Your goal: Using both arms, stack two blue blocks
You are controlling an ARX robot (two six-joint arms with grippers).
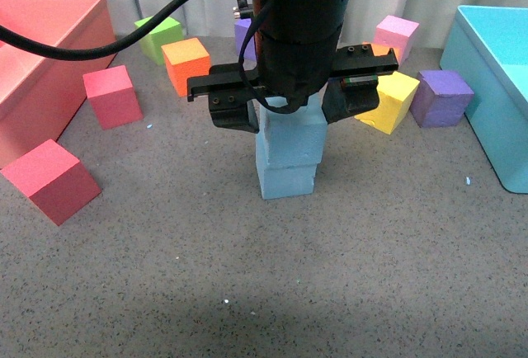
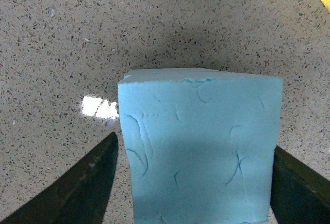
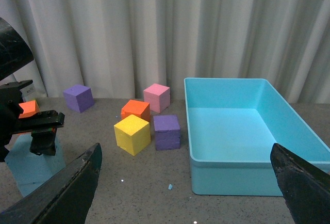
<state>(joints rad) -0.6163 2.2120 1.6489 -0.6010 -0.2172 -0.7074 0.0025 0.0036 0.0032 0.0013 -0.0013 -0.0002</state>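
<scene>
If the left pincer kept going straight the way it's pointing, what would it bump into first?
Most likely the upper blue block. The left pincer points down with that block between its fingers, stacked on the lower blue block. The gap above it is hard to judge.

The left arm [image 1: 301,28] hides the top of the upper blue block [image 1: 293,137] and most of a purple cube [image 1: 246,40] — whether its fingers [image 1: 233,115] touch that block is unclear.
</scene>
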